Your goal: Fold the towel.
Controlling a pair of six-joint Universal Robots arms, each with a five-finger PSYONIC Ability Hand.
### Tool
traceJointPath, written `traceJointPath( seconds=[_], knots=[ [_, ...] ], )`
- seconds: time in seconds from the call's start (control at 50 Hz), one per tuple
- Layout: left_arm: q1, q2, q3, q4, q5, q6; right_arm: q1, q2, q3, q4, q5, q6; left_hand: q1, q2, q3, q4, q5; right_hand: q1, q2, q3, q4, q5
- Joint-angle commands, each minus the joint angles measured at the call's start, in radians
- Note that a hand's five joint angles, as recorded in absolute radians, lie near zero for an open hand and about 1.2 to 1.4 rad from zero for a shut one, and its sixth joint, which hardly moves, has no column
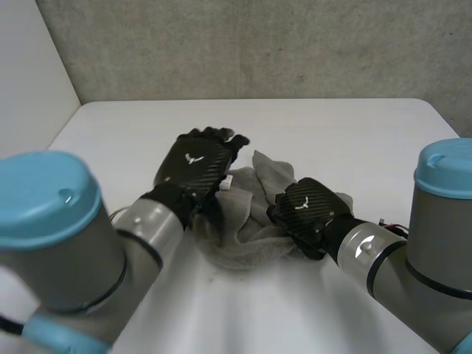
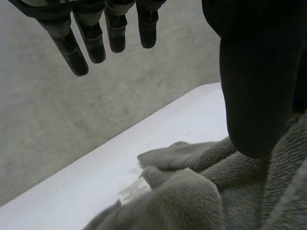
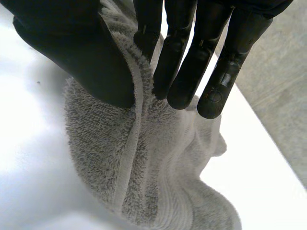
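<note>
A crumpled grey towel lies in a heap near the table's front middle. My left hand hovers over the heap's left side, a little above the cloth. In the left wrist view this left hand is open, fingers straight and thumb apart, with the towel lying loose below it and nothing held. My right hand rests on the heap's right side. In the right wrist view the right hand is shut on the towel, a hemmed edge pinched between thumb and fingers.
The white table spreads bare round the heap, ending at a grey wall behind. A small white label sticks out of the towel's folds below my left hand. Both forearms come in over the near table edge.
</note>
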Motion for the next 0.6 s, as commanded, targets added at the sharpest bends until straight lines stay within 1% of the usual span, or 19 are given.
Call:
traceJointPath(
  seconds=[0.02, 0.04, 0.06, 0.1, 0.16, 0.2, 0.22, 0.26, 0.32, 0.4, 0.44, 0.46, 0.48, 0.56, 0.58, 0.6],
  knots=[
    [0.049, -0.159, 0.121, -0.002, 0.229, 0.154, -0.002, -0.024, 0.023, -0.004, 0.008, -0.027, 0.139, 0.140, 0.142, 0.143, 0.140, 0.420, 0.183, 0.175, 0.169, 0.203],
    [0.055, -0.193, 0.144, -0.002, 0.259, 0.194, -0.002, -0.024, 0.030, -0.004, 0.008, -0.027, 0.168, 0.170, 0.172, 0.172, 0.170, 0.420, 0.183, 0.175, 0.169, 0.203],
    [0.055, -0.193, 0.144, -0.002, 0.259, 0.195, -0.002, -0.024, 0.030, -0.004, 0.008, -0.027, 0.168, 0.170, 0.172, 0.172, 0.170, 0.420, 0.183, 0.175, 0.169, 0.203],
    [0.069, -0.254, 0.188, -0.006, 0.294, 0.262, -0.002, -0.022, 0.046, -0.004, 0.002, -0.027, 0.215, 0.217, 0.219, 0.219, 0.217, 0.420, 0.183, 0.175, 0.169, 0.203],
    [0.069, -0.285, 0.212, -0.006, 0.297, 0.291, -0.002, -0.022, 0.058, -0.004, 0.000, -0.029, 0.236, 0.238, 0.240, 0.240, 0.238, 0.420, 0.183, 0.175, 0.169, 0.203],
    [0.072, -0.340, 0.257, -0.020, 0.296, 0.339, 0.000, -0.021, 0.062, -0.004, 0.000, -0.027, 0.245, 0.246, 0.249, 0.249, 0.246, 0.420, 0.183, 0.175, 0.169, 0.203],
    [0.072, -0.340, 0.258, -0.020, 0.296, 0.339, 0.000, -0.021, 0.062, -0.004, 0.000, -0.027, 0.245, 0.246, 0.249, 0.249, 0.246, 0.420, 0.183, 0.175, 0.169, 0.203],
    [0.077, -0.383, 0.287, -0.061, 0.302, 0.369, 0.000, -0.021, 0.066, -0.005, 0.000, -0.027, 0.242, 0.243, 0.246, 0.246, 0.243, 0.420, 0.183, 0.175, 0.169, 0.203],
    [0.077, -0.415, 0.308, -0.101, 0.302, 0.383, 0.000, -0.021, 0.069, -0.005, 0.000, -0.029, 0.242, 0.243, 0.246, 0.246, 0.243, 0.420, 0.183, 0.175, 0.169, 0.203],
    [0.077, -0.441, 0.328, -0.121, 0.302, 0.403, 0.000, -0.019, 0.067, -0.005, 0.000, -0.029, 0.262, 0.264, 0.266, 0.266, 0.264, 0.420, 0.183, 0.175, 0.169, 0.203],
    [0.077, -0.457, 0.342, -0.124, 0.297, 0.438, 0.000, -0.019, 0.067, -0.005, 0.000, -0.029, 0.382, 0.384, 0.386, 0.386, 0.384, 0.420, 0.183, 0.175, 0.169, 0.203],
    [0.077, -0.457, 0.342, -0.124, 0.297, 0.438, 0.000, -0.019, 0.067, -0.005, 0.000, -0.029, 0.383, 0.384, 0.387, 0.387, 0.384, 0.420, 0.183, 0.175, 0.169, 0.203],
    [0.077, -0.464, 0.348, -0.126, 0.296, 0.458, 0.000, -0.019, 0.069, -0.005, 0.000, -0.029, 0.444, 0.445, 0.448, 0.448, 0.445, 0.420, 0.183, 0.175, 0.169, 0.203],
    [0.077, -0.478, 0.359, -0.130, 0.294, 0.486, -0.002, -0.018, 0.069, -0.005, -0.001, -0.029, 0.459, 0.461, 0.463, 0.463, 0.461, 0.420, 0.183, 0.175, 0.169, 0.203],
    [0.077, -0.481, 0.362, -0.137, 0.293, 0.494, -0.002, -0.016, 0.069, -0.007, -0.001, -0.029, 0.503, 0.504, 0.507, 0.507, 0.504, 0.420, 0.183, 0.175, 0.169, 0.203],
    [0.077, -0.483, 0.363, -0.140, 0.290, 0.497, -0.002, -0.015, 0.067, -0.007, -0.001, -0.029, 0.654, 0.656, 0.658, 0.658, 0.656, 0.420, 0.183, 0.175, 0.169, 0.203]
  ],
)
